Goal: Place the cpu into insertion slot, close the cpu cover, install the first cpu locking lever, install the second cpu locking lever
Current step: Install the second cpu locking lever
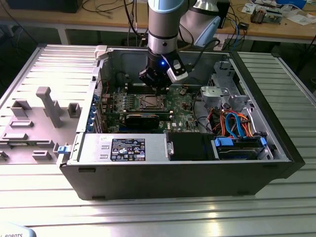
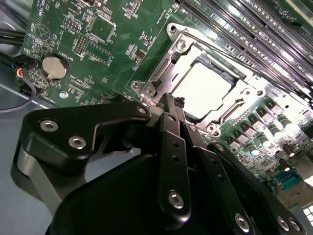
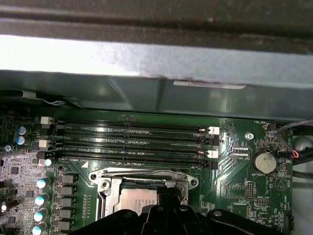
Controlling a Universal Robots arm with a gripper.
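Note:
Inside the open computer case, my gripper (image 1: 157, 89) hangs low over the green motherboard (image 1: 182, 106). The cpu (image 2: 205, 90) shows its pale silvery top, seated in the insertion slot (image 1: 149, 102). The cpu cover (image 2: 164, 71) lies flat around it as a silvery frame. A thin wire lever (image 2: 222, 56) runs along the slot's far edge. In both wrist views my gripper (image 2: 174, 102) (image 3: 171, 192) is shut, its black tips together at the slot's edge next to the cpu (image 3: 138, 200). I see nothing held between them. The slot's near side is hidden behind the fingers.
Long black memory slots (image 3: 132, 142) run beside the socket, with a coin battery (image 3: 264, 161) past them. The case's grey wall (image 3: 156, 90) stands close behind. A black card (image 1: 143, 118), a power supply (image 1: 123, 148) and a drive cage with blue and orange cables (image 1: 237, 126) crowd the case.

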